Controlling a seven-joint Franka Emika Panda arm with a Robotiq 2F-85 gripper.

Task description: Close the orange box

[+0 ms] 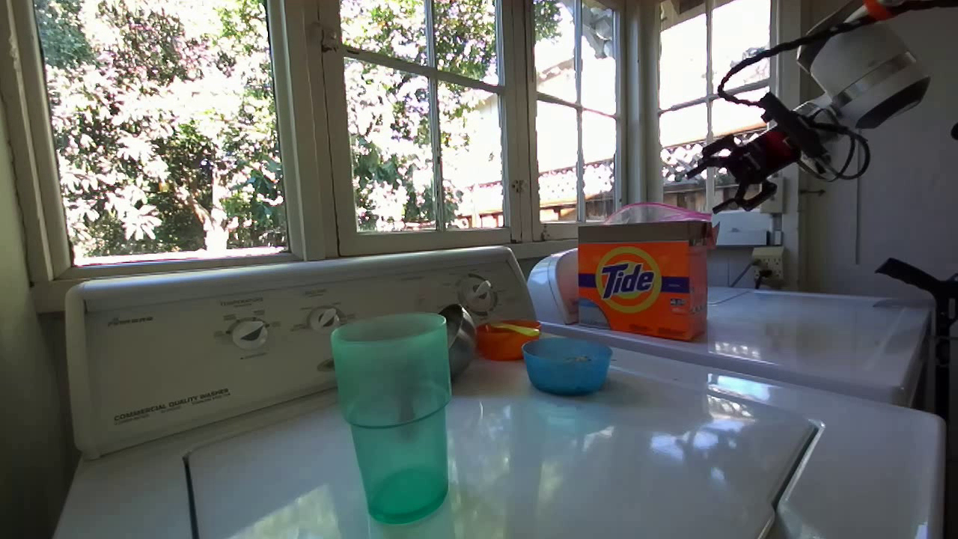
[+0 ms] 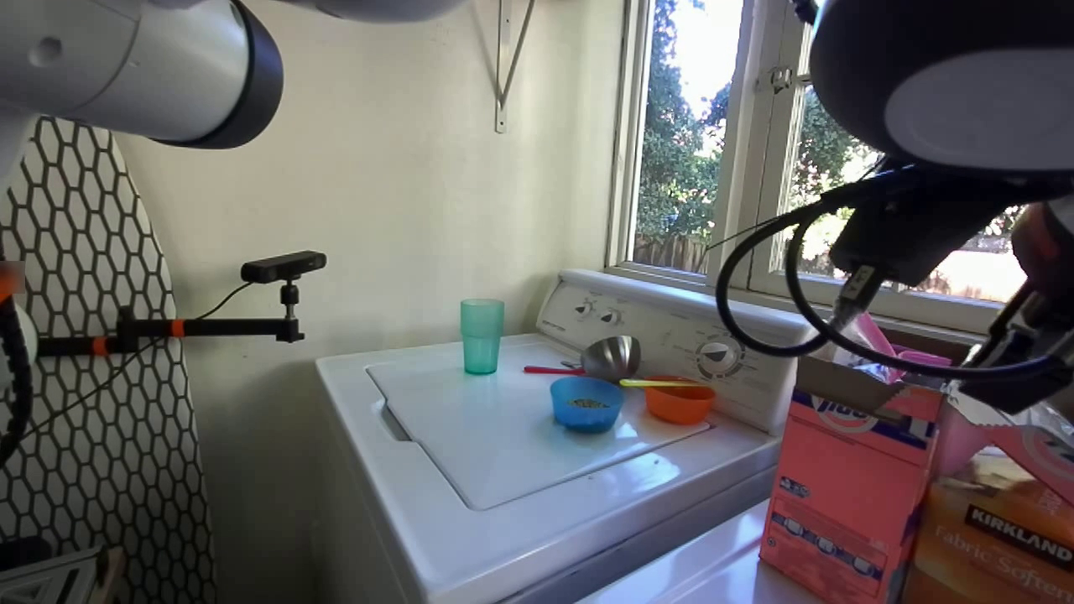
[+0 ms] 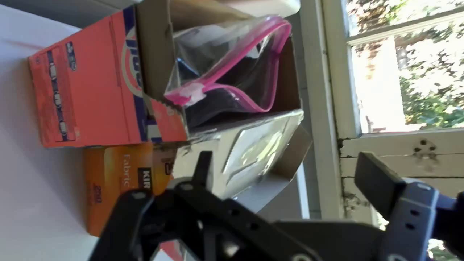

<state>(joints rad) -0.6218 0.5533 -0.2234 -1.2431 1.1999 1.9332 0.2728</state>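
One green cup is standing leftmost on the washer in an exterior view; rightward, a blue bowl is sitting, then the orange box is resting on the neighbouring white top, and my gripper is hovering above and right of it, fingers spread, pinching nothing. I am judging no closing done: the flap is leaning outward, its whole swing over remaining. The wrist view is revealing a pink-edged bag gaping inside; only the exterior views are showing cup and bowl.
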